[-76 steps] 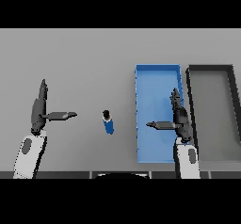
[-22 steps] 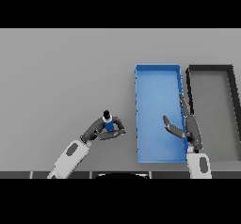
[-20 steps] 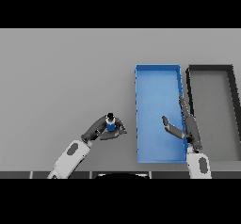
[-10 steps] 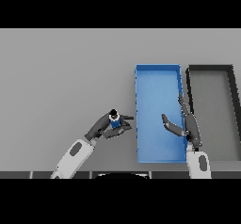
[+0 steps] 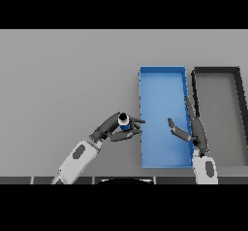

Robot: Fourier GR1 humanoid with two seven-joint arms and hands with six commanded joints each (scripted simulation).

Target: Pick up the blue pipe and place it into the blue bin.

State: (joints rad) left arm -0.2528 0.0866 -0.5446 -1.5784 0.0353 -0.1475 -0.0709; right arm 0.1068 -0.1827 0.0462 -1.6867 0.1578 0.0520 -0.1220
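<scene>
Table: flat grey table (image 5: 68,74), carries everything.
Dark bin: long dark grey rectangular bin (image 5: 238,118) at far right, just beside the blue one.
Blue bin: long blue rectangular bin (image 5: 162,87), right of centre, nothing lying in it.
Right hand: dark right hand (image 5: 193,128) hangs over the blue bin's right wall, fingers straight, thumb spread out over the bin floor, holding nothing.
Left hand: dark left hand (image 5: 116,128) curled round the pipe, fingertips reaching the blue bin's left wall.
Pipe: short blue pipe with dark cap (image 5: 124,122), upright in the left hand, just left of the blue bin, outside it.
</scene>
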